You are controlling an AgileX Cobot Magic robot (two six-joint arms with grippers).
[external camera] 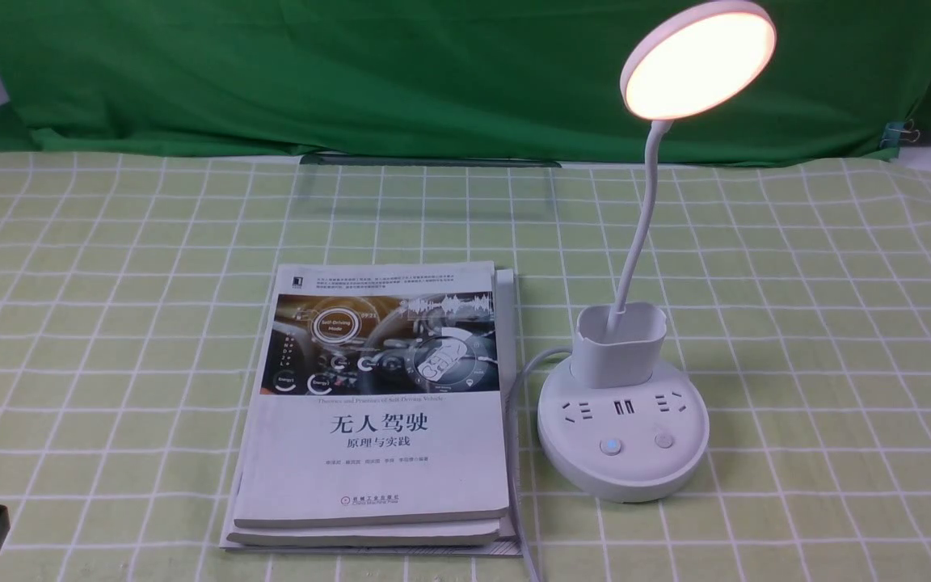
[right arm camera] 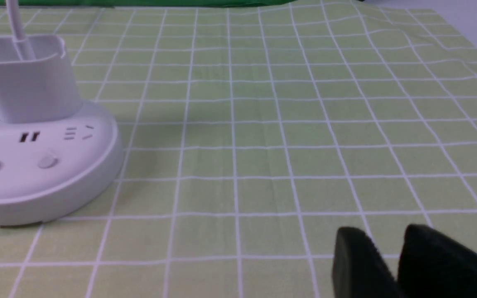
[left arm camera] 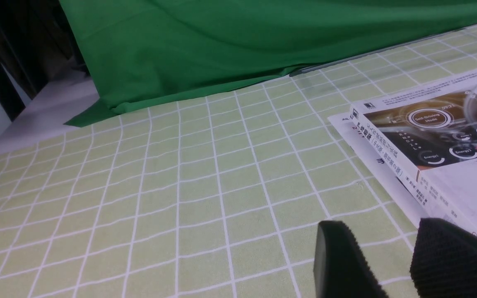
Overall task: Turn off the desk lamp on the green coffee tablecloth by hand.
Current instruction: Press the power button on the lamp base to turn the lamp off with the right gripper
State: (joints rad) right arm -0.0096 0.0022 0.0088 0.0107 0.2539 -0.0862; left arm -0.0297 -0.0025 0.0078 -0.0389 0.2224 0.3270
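The top book (external camera: 381, 388) of a small stack reads "无人驾驶 原理与实践". Its cover art carries "Self-Driving Mode", and the publisher's line at the foot is too small for me to read.

The desk lamp (external camera: 623, 440) stands just to the right of the stack on the green coffee tablecloth (external camera: 110, 323), which covers the surface. Its disc head (external camera: 698, 61) glows warm. The cup-like holder (external camera: 619, 347) on the base has only the bendy neck (external camera: 635, 234) rising out of it. In front of the holder sit the sockets and two buttons, and the left button (external camera: 611, 446) is lit faintly blue.

My left end effector (left arm camera: 381, 231) is released, fingers parted, low over the cloth beside the books. My right end effector (right arm camera: 383, 236) is also released, over bare cloth well apart from the lamp's base.
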